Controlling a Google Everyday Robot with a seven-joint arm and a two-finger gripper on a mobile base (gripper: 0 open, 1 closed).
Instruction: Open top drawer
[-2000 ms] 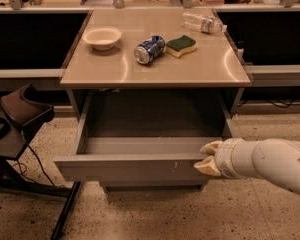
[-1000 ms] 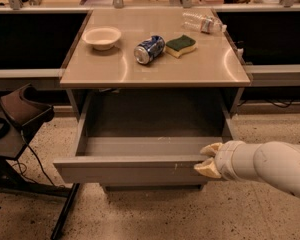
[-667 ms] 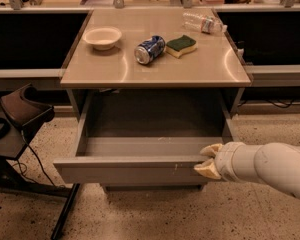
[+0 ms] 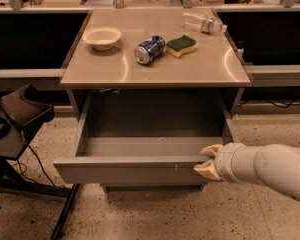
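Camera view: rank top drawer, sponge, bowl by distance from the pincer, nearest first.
1. top drawer: pulled out; the pincer is at the right end of its front.
2. sponge: on the tabletop, right of centre.
3. bowl: on the tabletop, far left.

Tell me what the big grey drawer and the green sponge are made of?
The wide grey top drawer looks like painted metal: flat, dull sheen, white scuffs. The green-topped yellow sponge seems foam with a scrubby layer. The cream gripper sits at the drawer's right front corner.
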